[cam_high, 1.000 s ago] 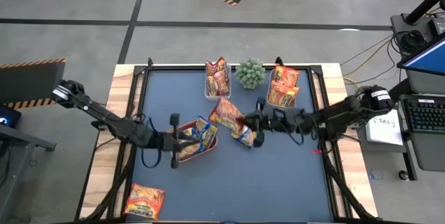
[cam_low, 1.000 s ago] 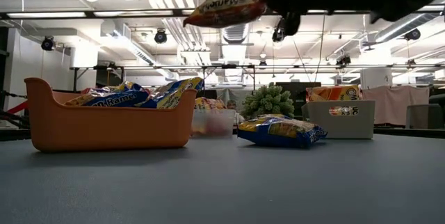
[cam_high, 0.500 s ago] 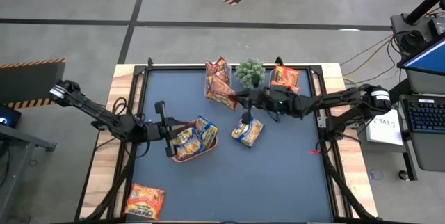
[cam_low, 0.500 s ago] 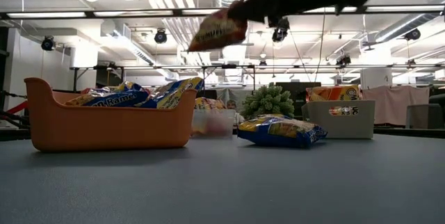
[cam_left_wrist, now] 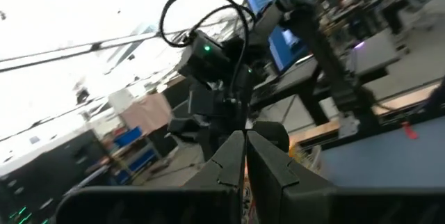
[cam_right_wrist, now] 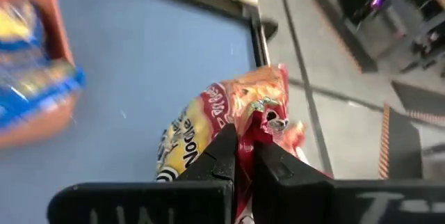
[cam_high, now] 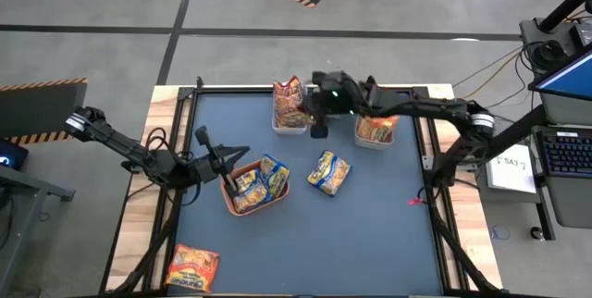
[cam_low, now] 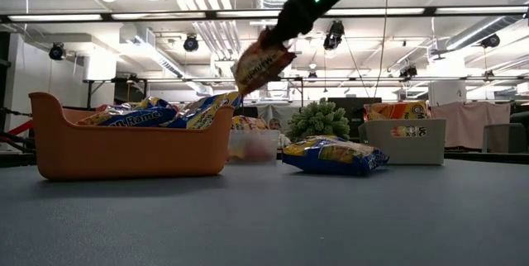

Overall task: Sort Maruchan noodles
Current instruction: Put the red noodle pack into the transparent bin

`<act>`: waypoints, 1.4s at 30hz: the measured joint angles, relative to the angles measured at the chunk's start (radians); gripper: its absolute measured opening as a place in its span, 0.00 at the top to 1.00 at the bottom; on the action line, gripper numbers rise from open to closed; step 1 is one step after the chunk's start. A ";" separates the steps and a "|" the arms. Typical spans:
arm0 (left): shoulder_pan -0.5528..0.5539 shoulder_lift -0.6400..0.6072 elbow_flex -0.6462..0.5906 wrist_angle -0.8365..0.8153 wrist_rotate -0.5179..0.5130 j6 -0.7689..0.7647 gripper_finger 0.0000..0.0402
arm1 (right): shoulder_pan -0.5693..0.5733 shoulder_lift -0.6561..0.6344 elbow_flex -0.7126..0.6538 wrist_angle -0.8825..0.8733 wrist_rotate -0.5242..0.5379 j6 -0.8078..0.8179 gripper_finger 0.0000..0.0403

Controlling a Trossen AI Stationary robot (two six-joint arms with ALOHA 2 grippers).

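Observation:
My right gripper (cam_low: 283, 33) is shut on a red-orange Maruchan noodle packet (cam_low: 262, 66), high over the table's far middle, by the clear tub (cam_high: 289, 113) of red-orange packets. My left gripper (cam_high: 239, 155) is shut and holds nothing, just over the far left corner of the orange tray (cam_high: 231, 204). That tray holds several yellow-and-blue packets. Another yellow-and-blue packet (cam_high: 329, 172) lies flat on the mat at mid-table. An orange packet (cam_high: 191, 266) lies flat near the near left corner. My right gripper pinches the packet's crimped end seam (cam_right_wrist: 264, 121) between its two fingers. The fingers slant down from the table's right side. The packet hangs tilted below the fingers (cam_low: 273, 47), lifted clear of the table and above the tub.
A second, white-grey tub (cam_high: 375, 130) with orange packets stands at the far right. A small green plant (cam_low: 318, 120) sits between the two tubs, under my right arm. The mat's near half and right side are open blue surface.
My right gripper has carried the red-orange packet up from mid-table toward the far edge, to the left tub, rolling so that the packet now hangs tilted down. My left gripper, still shut, has risen from the orange tray's left side and turned.

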 joint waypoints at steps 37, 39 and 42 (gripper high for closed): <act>0.000 -0.010 -0.002 -0.040 -0.084 0.000 1.00 | -0.008 0.481 0.533 -0.502 0.084 -0.827 0.98; 0.000 -0.010 -0.002 -0.040 -0.084 0.000 1.00 | -0.005 0.481 0.530 -0.504 0.094 -0.831 0.97; 0.000 -0.010 -0.002 -0.040 -0.084 0.000 1.00 | -0.005 0.481 0.529 -0.503 0.097 -0.828 0.95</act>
